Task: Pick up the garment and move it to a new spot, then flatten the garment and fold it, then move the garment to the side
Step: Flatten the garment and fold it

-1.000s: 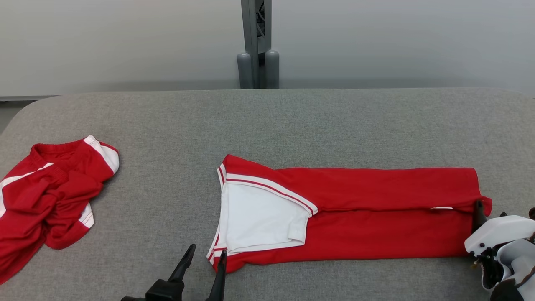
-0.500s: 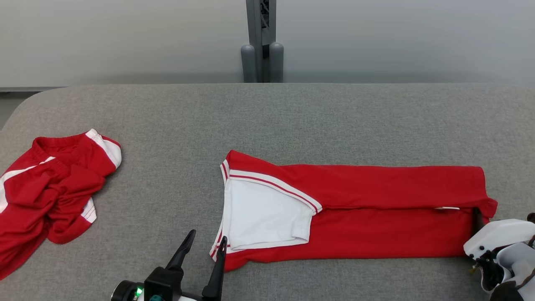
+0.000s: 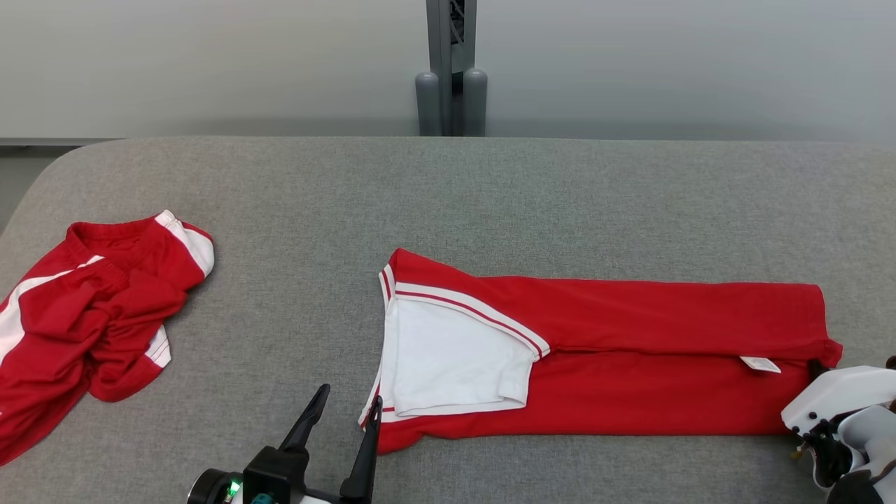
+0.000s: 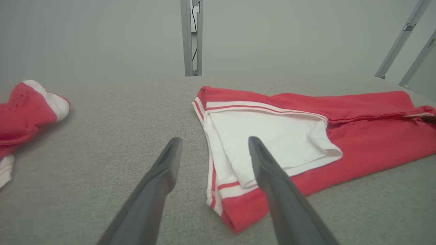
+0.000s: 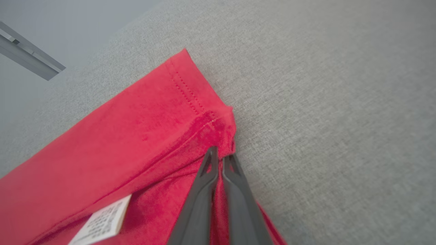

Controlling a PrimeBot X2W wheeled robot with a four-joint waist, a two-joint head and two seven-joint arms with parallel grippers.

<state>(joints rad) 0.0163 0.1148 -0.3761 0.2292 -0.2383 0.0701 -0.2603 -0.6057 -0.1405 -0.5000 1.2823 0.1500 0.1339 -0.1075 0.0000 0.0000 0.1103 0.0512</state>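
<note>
Head view: folded red cloth garment [image 3: 630, 350] laid along the table, pinched at its right end

The garment is laid as a long, narrow band across the middle and right of the grey fabric-covered table [image 3: 490, 196]. A white sleeve panel edged with red and white stripes [image 3: 448, 364] is turned up at its left end. A small white printed label [image 3: 760, 364] is seen near its right end, just beside the fold line.

The left gripper [image 3: 350, 395] is held just off the garment's near left corner, with its two dark fingers spread wide and nothing between them. In the left wrist view the gripper [image 4: 214, 141] is pointed at that corner, one finger over bare table and the other over the striped hem.

The right gripper [image 3: 814, 365] is placed at the garment's right end. In the right wrist view its fingers [image 5: 220, 154] are drawn nearly together, with red fabric pinched between them at the hem close to the corner, and the label [image 5: 102, 217] is seen lying beside them.

A second, crumpled red and white cloth piece [image 3: 91, 315] is left at the table's left edge, well apart from the garment. A grey metal post [image 3: 451, 70] is seen behind the table's far edge.
</note>
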